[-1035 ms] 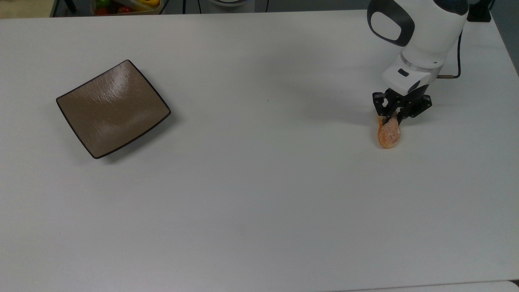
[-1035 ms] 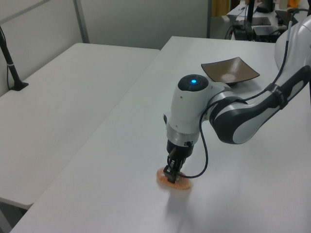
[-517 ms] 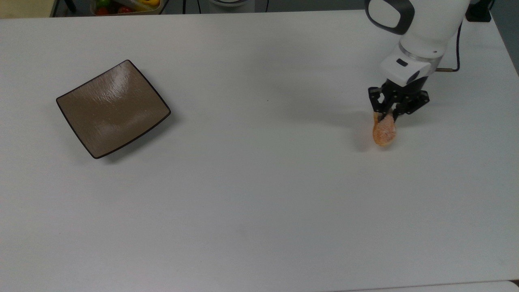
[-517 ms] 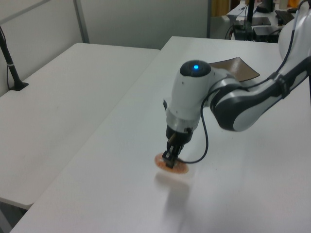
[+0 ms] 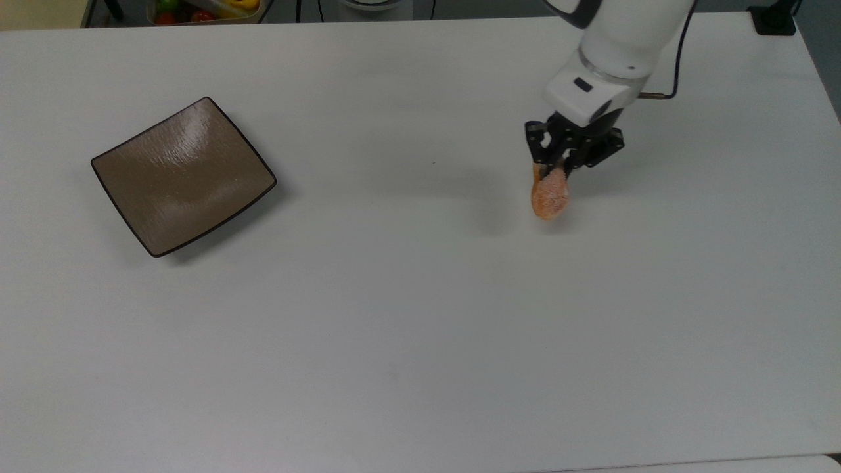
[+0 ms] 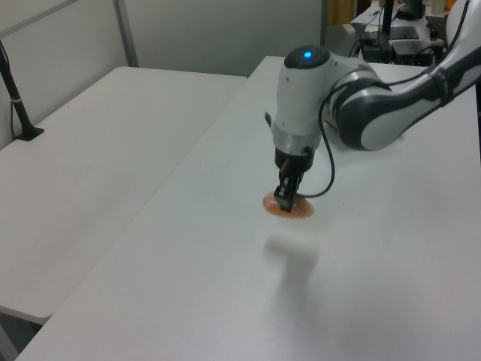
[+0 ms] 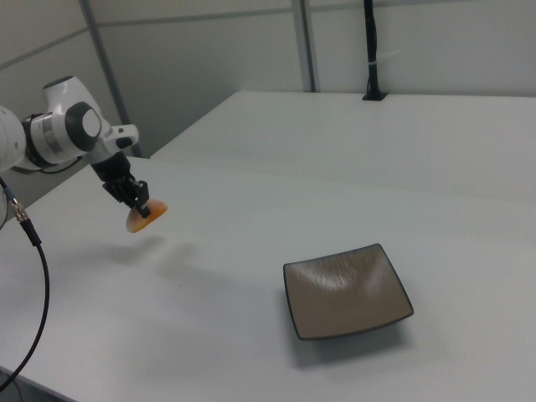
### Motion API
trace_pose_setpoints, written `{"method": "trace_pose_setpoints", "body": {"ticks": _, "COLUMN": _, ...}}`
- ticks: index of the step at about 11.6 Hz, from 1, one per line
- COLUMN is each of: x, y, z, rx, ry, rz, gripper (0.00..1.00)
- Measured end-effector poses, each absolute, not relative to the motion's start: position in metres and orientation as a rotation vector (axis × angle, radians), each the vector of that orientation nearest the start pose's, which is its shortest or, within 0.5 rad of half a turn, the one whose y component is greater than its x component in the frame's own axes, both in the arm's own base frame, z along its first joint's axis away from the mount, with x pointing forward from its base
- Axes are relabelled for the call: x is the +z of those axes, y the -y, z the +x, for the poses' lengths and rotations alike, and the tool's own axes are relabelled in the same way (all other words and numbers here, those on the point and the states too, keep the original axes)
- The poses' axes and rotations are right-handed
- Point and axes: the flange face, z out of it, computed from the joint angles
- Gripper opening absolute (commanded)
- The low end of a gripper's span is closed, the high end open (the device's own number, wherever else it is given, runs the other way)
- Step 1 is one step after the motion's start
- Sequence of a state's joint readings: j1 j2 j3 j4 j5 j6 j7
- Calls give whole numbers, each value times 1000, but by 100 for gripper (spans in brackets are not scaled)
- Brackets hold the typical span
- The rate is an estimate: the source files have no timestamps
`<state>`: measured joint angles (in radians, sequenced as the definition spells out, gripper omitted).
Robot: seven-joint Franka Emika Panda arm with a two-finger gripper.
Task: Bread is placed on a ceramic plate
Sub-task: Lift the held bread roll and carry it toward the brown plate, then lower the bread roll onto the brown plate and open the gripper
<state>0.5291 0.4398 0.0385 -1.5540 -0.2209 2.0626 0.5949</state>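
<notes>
I have one bread (image 5: 550, 196) pinched in my hand (image 5: 559, 172), my two fingers clamped on its upper end so that the roll hangs out below them, tilted, its speckled orange crust facing up in the top view. It is off the desk (image 5: 420, 328): in the right view the bread (image 7: 145, 216) floats clear of the white surface with a soft shadow lying apart from it, and in the left view the bread (image 6: 288, 206) shows as an orange disc under my hand (image 6: 285, 199) with a pale shadow further down the desk (image 6: 188, 248). In the top view I hold it at about two o'clock from the desk's middle. There is one ceramic plate (image 5: 184, 176), square, brown, glossy, dark-rimmed, lying flat and bare at about ten o'clock from the middle in the top view, well apart from the bread, at about nine o'clock from it. In the right view the plate (image 7: 347, 291) sits at about four o'clock from my hand (image 7: 138, 203), again well apart, with open desk (image 7: 251, 335) between them. One black cable (image 5: 663, 66) loops off my wrist in the top view. Past the desk's far edge in the top view, at about eleven o'clock, stands one container (image 5: 204, 10) with red, green and yellow items in it, too cut off to count. A second white desk (image 6: 90, 165) stands beside mine in the left view.
</notes>
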Motion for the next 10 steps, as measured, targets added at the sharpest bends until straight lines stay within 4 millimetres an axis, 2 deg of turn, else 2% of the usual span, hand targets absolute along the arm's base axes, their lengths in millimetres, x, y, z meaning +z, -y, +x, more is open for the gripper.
{"method": "trace_pose_setpoints", "body": {"ticks": 3, "x": 427, "y": -294, "z": 604, "rx": -162, "ry": 120, "rz": -3240, "gripper": 25}}
{"method": "trace_pose_setpoints", "body": {"ticks": 6, "x": 452, "y": -217, "z": 626, "rx": -147, "ry": 92, "rz": -3237, "gripper": 25}}
{"method": "trace_pose_setpoints", "body": {"ticks": 10, "x": 469, "y": -114, "z": 649, "rx": -157, "ry": 50, "rz": -3239, "gripper": 25}}
